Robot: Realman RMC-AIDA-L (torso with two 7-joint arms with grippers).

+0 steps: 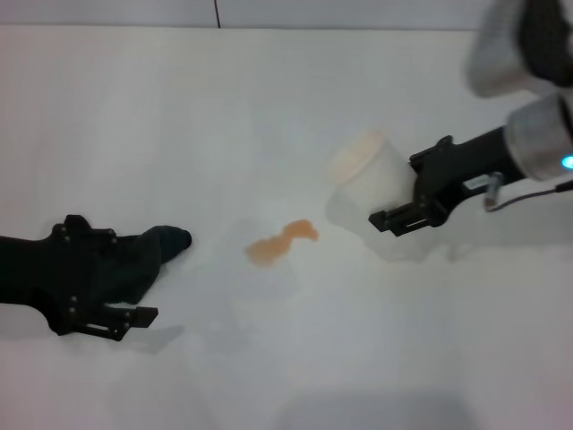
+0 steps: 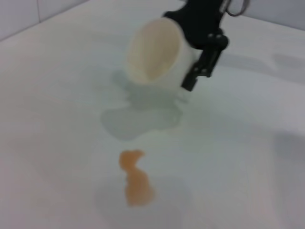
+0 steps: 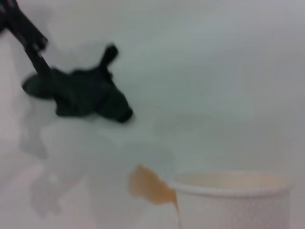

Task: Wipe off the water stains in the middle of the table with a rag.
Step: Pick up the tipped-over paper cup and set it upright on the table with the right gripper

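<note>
The water stains (image 1: pixel 282 242) form a small orange-tan blotch mid-table, also visible as the blotch (image 2: pixel 136 183) in the left wrist view and the blotch (image 3: pixel 147 186) in the right wrist view. Left of it, the dark rag (image 1: pixel 148 260) rests on the white table (image 1: pixel 269 107), bunched under my left gripper (image 1: pixel 134 273), which is open. The rag (image 3: pixel 81 95) shows again from the right wrist. To the right of the blotch, my right gripper (image 1: pixel 398 193) is shut on a white paper cup (image 1: pixel 372 175), held tilted just above the table.
The cup (image 2: pixel 155 55) has an orange-tinted inside and casts a grey shadow (image 2: pixel 138 119) on the tabletop. The table's far edge meets a pale wall (image 1: pixel 269 11) at the back. Bare white surface lies between rag and blotch.
</note>
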